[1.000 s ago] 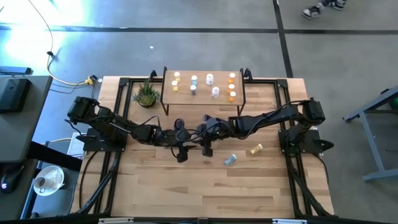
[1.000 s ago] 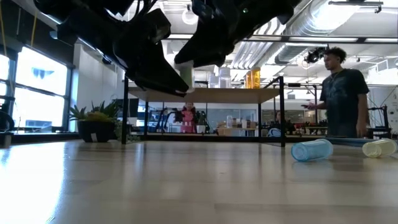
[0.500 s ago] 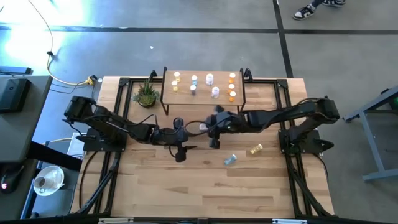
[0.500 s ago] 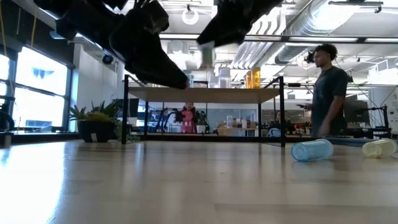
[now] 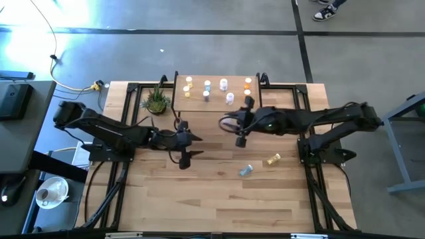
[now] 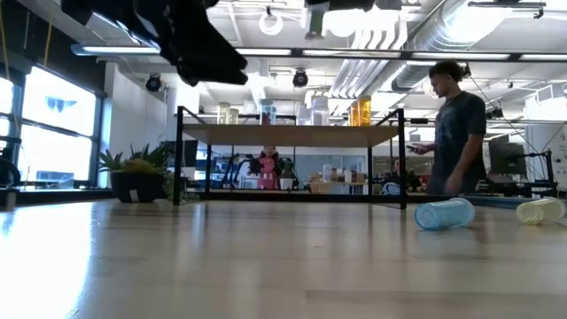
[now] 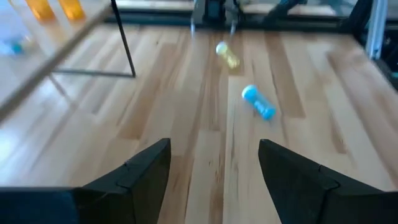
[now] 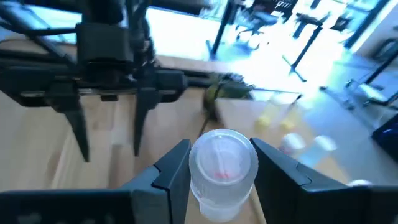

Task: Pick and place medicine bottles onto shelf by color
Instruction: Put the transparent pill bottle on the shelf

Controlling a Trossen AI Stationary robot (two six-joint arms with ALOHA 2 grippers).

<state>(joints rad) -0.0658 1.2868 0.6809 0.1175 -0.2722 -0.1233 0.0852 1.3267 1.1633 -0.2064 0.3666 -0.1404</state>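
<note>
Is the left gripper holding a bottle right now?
No, the left gripper is open with bare table between its fingers; the blue bottle lies farther off.

No text, label, brand, number or sign can be read in any view. The small white-capped medicine bottles standing on the wood-topped shelf (image 5: 216, 103) and the two lying on the plank bench (image 5: 199, 192) are too small and blurred to show any lettering, and the dark arms show no readable marking.

Wooden table (image 5: 199, 192) carries the shelf (image 5: 216, 106), plant (image 5: 157, 101) (potted) and two fallen bottles (image 5: 246, 170).
</note>
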